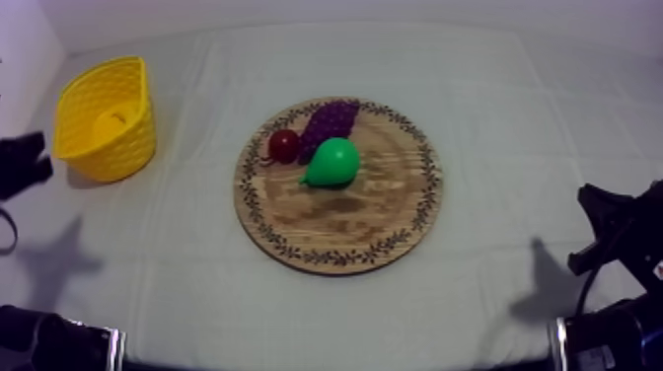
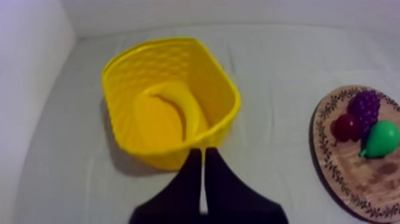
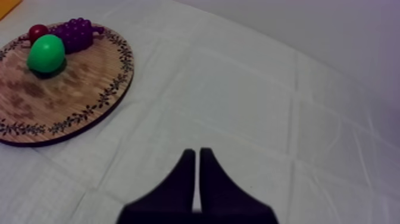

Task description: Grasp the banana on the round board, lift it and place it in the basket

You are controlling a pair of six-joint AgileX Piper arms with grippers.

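Note:
The banana lies curved inside the yellow basket, which stands at the table's far left; a bit of the banana shows through the basket's mouth from above. My left gripper is shut on nothing, its wedge just short of the basket's near wall. From above, my left gripper sits at the left edge beside the basket. The round wooden board holds a green pear, purple grapes and a small red fruit. My right gripper is shut over bare cloth, right of the board.
The right arm is held up at the table's right edge. Bare cloth lies between the basket and the board and all along the front. A white wall rises to the left of the basket.

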